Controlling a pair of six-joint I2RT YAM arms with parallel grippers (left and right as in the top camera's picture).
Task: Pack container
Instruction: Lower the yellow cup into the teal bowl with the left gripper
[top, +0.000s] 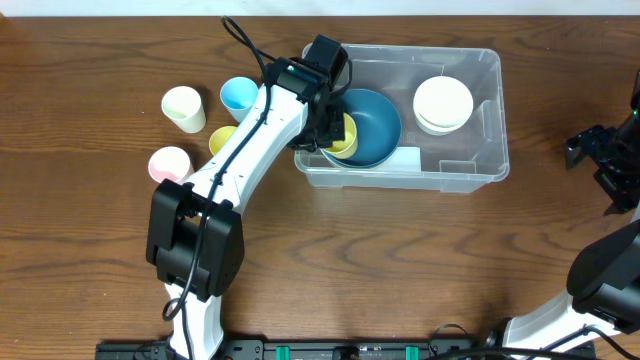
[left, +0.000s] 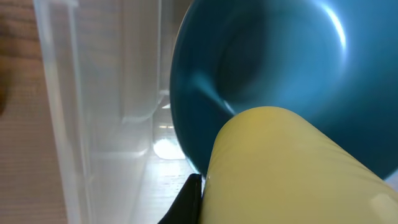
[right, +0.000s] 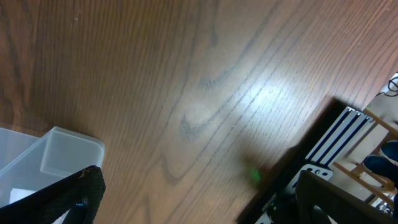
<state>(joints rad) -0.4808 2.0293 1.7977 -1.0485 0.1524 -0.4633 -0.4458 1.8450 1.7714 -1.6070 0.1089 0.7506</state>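
Left end effector (top: 333, 128) pinches yellow cup (left: 280, 168) at blue bowl (top: 378, 122) inside container (top: 497, 110); we should seat cup gently, then release. Right end effector (top: 590, 152) spread, right of container.

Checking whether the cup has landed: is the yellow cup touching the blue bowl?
Cannot tell. In the left wrist view the yellow cup overlaps the blue bowl, hiding any gap; overhead, the cup's edge shows against the bowl, but not any gap beneath.
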